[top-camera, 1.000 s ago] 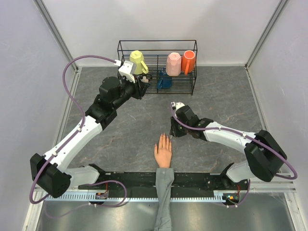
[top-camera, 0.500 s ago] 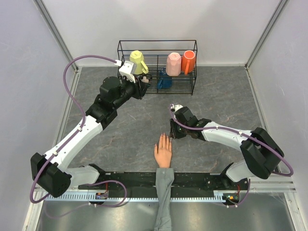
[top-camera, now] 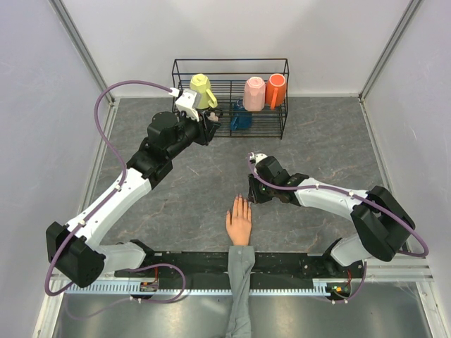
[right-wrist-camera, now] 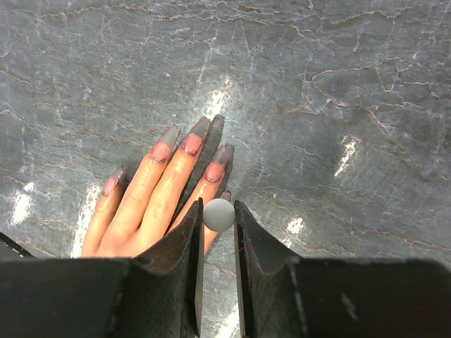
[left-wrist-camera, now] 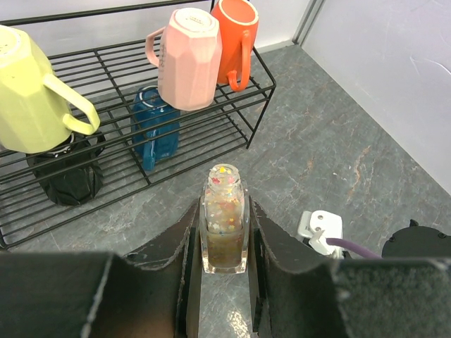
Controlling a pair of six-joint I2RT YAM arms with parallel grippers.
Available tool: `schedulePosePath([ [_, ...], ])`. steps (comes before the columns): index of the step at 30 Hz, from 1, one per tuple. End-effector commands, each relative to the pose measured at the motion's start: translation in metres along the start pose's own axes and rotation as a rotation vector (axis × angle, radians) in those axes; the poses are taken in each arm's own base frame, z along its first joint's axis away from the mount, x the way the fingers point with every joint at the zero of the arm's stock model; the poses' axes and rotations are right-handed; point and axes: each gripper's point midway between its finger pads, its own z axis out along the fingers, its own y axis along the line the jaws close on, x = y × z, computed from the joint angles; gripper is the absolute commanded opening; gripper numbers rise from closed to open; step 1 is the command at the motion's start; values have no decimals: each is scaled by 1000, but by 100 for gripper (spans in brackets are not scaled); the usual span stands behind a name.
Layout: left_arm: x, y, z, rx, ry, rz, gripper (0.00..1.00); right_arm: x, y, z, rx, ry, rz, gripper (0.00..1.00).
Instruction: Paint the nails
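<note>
Right arm has crept a little left, closer to the mannequin hand [top-camera: 239,222], since a second ago; the left arm has barely budged. The right arm is stretched low across the counter [top-camera: 317,141], wrist tipped down. The right fingers [right-wrist-camera: 184,246] are pinched nearly closed on a small white round knob [right-wrist-camera: 219,215], just right of the fingertips. That knob covers part of the hand's rightmost finger in the wrist view. The hand lies flat at near centre, pointing far, with its grey sleeve [top-camera: 239,282] trailing off the near edge. The nails [right-wrist-camera: 190,144] look pinkish. The left arm reaches far and left, and the left fingers [left-wrist-camera: 259,243] are clamped on an upright glitter polish bottle [left-wrist-camera: 224,218], right by the wire rack [top-camera: 230,60]. The rack holds a yellow mug [left-wrist-camera: 32,91], a pink mug [left-wrist-camera: 187,56] and an orange mug [left-wrist-camera: 236,35].
</note>
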Motion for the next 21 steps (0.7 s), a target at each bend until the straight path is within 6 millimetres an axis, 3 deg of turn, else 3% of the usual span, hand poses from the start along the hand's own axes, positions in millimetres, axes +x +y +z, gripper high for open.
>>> schedulePosePath([
  [1, -28, -8, -2, 27, -73, -21, 2, -2, 3, 2, -22, -9, 0, 0],
  [21, -28, -8, -7, 24, -75, -24, 2, -11, 1, -11, -3, -60, 3, 0],
])
